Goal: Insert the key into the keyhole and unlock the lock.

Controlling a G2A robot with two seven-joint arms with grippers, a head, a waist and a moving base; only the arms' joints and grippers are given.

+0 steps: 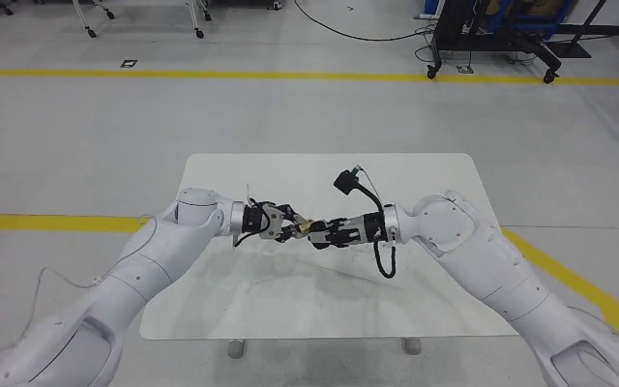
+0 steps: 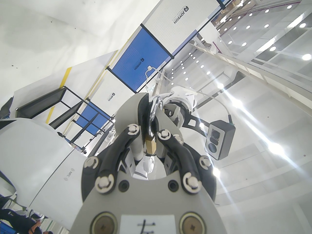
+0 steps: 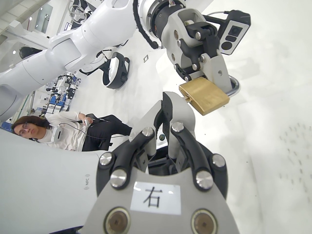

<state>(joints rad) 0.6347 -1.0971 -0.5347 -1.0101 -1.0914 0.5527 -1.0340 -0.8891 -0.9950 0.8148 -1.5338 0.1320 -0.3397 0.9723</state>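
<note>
Setting: grey floor crossed by yellow floor lines (image 1: 290, 74). Wheeled stands (image 1: 145, 14) stand at the far left and a black wheeled frame (image 1: 493, 39) at the far right. Nearer, a white table (image 1: 406, 184) with rounded corners.

1. Left gripper (image 1: 282, 223), above the table's middle and reaching in from the left. We record it as clamped on the lock.
2. Lock (image 3: 204, 96), brass, held in the air between the two grippers and well clear of the tabletop. Its steel shackle (image 3: 234, 86) lies between the left fingers.
3. Key (image 3: 187, 97), a short brass stub touching the lock's bottom edge. We cannot tell how far it sits in the keyhole.
4. Right gripper (image 3: 165, 107), fingers pressed together on nothing, tip just beside the lock.
5. Black cable (image 1: 385, 261), looped under the right forearm.

Obstructions: from above, both grippers crowd the lock, so we see only a brass speck. In the left wrist view, the arm's own fingers cover most of the lock body.

View differences: the right wrist view alone gives us the lock's broad face. The left wrist view adds blue and white wall panels (image 2: 143, 57).
</note>
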